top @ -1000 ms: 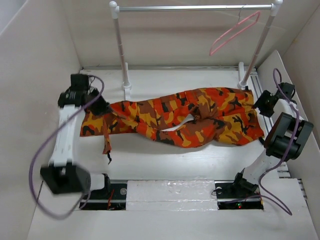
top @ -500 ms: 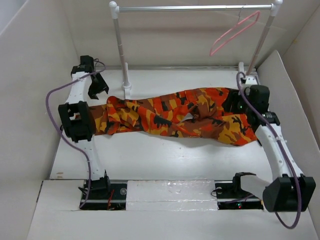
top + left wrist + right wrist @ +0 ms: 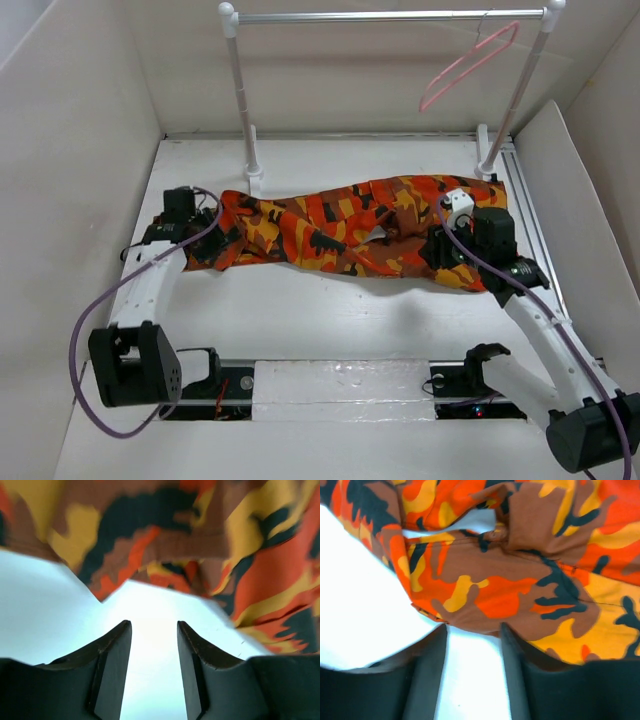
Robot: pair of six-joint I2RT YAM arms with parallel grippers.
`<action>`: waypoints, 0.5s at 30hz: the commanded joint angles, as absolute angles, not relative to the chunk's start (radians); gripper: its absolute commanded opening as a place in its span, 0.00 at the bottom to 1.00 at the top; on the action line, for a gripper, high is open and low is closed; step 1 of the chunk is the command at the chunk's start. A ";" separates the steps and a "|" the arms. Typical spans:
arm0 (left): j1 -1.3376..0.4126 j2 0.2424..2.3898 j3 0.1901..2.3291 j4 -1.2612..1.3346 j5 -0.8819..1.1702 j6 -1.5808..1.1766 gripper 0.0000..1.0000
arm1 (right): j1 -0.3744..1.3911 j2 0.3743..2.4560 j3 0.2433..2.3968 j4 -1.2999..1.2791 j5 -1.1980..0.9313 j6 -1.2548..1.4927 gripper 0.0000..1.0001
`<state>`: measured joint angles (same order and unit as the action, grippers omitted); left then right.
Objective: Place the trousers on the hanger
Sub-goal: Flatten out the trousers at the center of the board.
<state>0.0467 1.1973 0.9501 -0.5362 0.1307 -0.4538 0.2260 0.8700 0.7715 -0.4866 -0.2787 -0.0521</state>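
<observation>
Across the white tabletop between white walls, the trousers are laid flat, so nothing is done yet. On the rail behind, the pink hanger is hung, well apart. The left end effector and right end effector are held open and empty by the cloth ends.

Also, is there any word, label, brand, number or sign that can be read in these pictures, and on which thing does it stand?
None: no readable text in any view.
The orange, red, yellow, brown and black camouflage cloth trousers show only their print, with no tag in sight.
The thin pink triangular hanger is plain.
</observation>
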 commanded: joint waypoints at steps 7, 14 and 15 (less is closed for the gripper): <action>-0.181 1.342 1.021 -0.405 0.039 -0.520 0.47 | 0.271 0.927 0.802 -0.499 -0.359 -0.135 0.58; -0.181 1.563 1.149 -0.440 -0.146 -0.477 0.47 | 0.293 0.893 0.792 -0.526 -0.345 -0.124 0.58; -0.181 1.589 1.164 -0.445 -0.167 -0.474 0.46 | 0.302 0.888 0.792 -0.532 -0.345 -0.121 0.58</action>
<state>-0.1871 1.5234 1.1168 -0.4255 -0.0563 -0.4957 0.2848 0.9184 0.7715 -0.5251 -0.3370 -0.1131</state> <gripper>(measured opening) 0.465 0.577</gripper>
